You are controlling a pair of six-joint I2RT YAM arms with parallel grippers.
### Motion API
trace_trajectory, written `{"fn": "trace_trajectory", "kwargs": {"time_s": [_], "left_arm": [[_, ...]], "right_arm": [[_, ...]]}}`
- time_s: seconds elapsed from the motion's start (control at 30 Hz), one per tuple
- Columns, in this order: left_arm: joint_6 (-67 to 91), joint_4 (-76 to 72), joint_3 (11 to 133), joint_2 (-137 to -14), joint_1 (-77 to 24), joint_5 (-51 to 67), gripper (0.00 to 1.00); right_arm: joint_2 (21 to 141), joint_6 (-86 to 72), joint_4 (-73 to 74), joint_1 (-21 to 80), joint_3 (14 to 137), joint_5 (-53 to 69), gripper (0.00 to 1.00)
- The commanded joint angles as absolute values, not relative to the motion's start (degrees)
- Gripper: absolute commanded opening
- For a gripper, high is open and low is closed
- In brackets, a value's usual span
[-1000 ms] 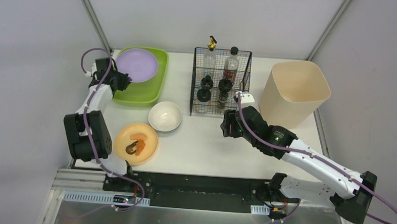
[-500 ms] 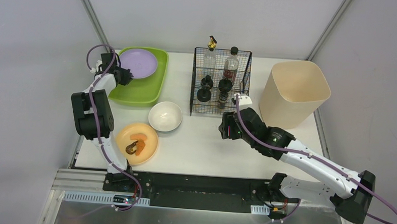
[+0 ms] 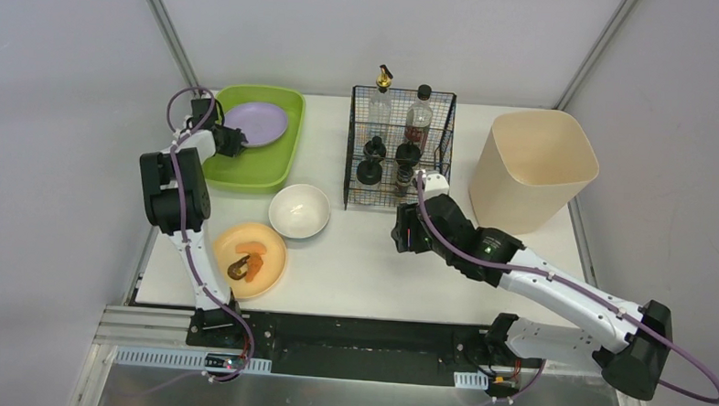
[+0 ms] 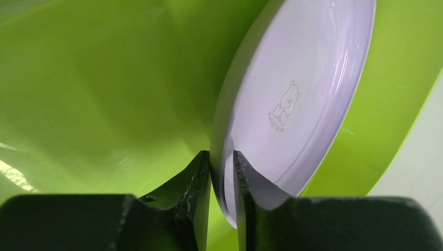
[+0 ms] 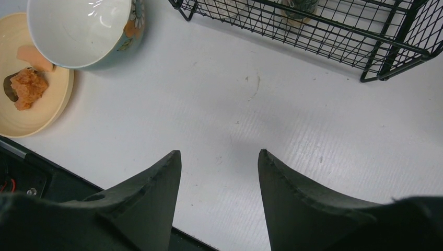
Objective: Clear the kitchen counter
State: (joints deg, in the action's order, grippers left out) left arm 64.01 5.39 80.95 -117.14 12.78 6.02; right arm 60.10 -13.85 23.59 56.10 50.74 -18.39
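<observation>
My left gripper (image 3: 231, 142) (image 4: 222, 154) is opening around the rim of a purple plate (image 3: 257, 123) (image 4: 298, 99), letting it go inside the green tray (image 3: 258, 167) (image 4: 99, 89). A white bowl (image 3: 299, 209) (image 5: 83, 29) and an orange plate (image 3: 271, 263) (image 5: 36, 112) with food scraps (image 3: 246, 261) (image 5: 26, 86) sit on the white kitchen counter (image 3: 372, 258) (image 5: 251, 115). My right gripper (image 3: 400, 238) (image 5: 219, 152) is open and empty above the middle of the counter, right of the bowl.
A black wire basket (image 3: 400, 150) (image 5: 334, 31) holding bottles and shakers stands at the back centre. A tall beige bin (image 3: 533, 167) stands at the back right. A black-and-metal rail (image 3: 368, 350) runs along the counter's front edge.
My left gripper has moved down with the purple plate, tipping it down into the green tray. My right gripper has shifted slightly left.
</observation>
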Motion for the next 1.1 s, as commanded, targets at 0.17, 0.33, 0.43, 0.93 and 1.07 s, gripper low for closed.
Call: {"fn": "trace_trajectory", "kwargs": {"time_s": [0.17, 0.33, 0.43, 0.93, 1.07], "left_arm": [[63.52, 3.59, 89.38, -121.62, 12.13, 11.19, 0.42], [62.13, 3.96, 87.34, -119.28, 12.13, 11.31, 0.67], [59.33, 6.82, 86.9, -117.8, 12.2, 11.66, 0.78], [53.71, 18.68, 81.48, -101.61, 12.61, 12.38, 0.82], [51.7, 21.11, 80.18, -96.19, 12.66, 11.83, 0.82]], "right_arm": [[60.94, -13.52, 21.19, 56.35, 50.62, -18.04, 0.58], [61.43, -13.51, 21.17, 56.37, 50.79, -17.79, 0.59], [61.48, -13.62, 21.18, 56.41, 50.72, -17.59, 0.6], [59.79, -13.49, 21.4, 56.3, 50.06, -16.22, 0.64], [59.37, -13.38, 21.27, 56.36, 49.67, -15.98, 0.66]]}}
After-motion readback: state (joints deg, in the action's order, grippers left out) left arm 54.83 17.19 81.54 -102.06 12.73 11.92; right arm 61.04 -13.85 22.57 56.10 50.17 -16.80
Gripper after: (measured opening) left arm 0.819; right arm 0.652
